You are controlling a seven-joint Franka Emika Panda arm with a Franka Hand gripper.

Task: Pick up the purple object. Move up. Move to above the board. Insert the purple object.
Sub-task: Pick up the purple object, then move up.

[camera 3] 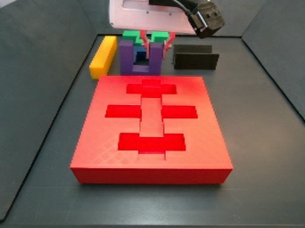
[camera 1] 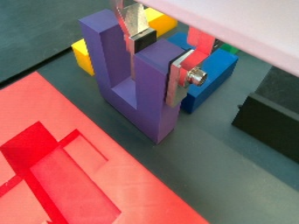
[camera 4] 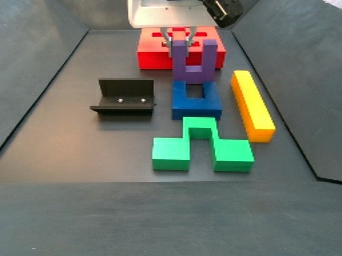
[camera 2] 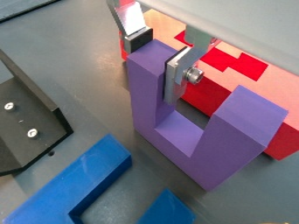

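The purple object [camera 1: 135,96] is a U-shaped block standing prongs-up on the dark floor, just off the board's far end. It shows in both wrist views [camera 2: 193,136] and both side views [camera 3: 141,62] [camera 4: 193,68]. My gripper [camera 1: 156,59] [camera 2: 158,54] comes down from above, and its silver fingers are closed on the top of one prong. It also shows in both side views [camera 3: 149,40] [camera 4: 191,42]. The board [camera 3: 107,151] is a large red slab with cross-shaped slots, lying next to the block [camera 1: 35,105] [camera 2: 271,87] [camera 4: 154,50].
A yellow bar [camera 3: 105,55] [camera 4: 251,103] lies to one side of the purple block. The fixture [camera 3: 197,61] [camera 4: 124,97] [camera 2: 24,122] stands on the other side. A blue notched block [camera 4: 197,100] [camera 2: 70,188] and a green notched block [camera 4: 198,148] lie beyond it.
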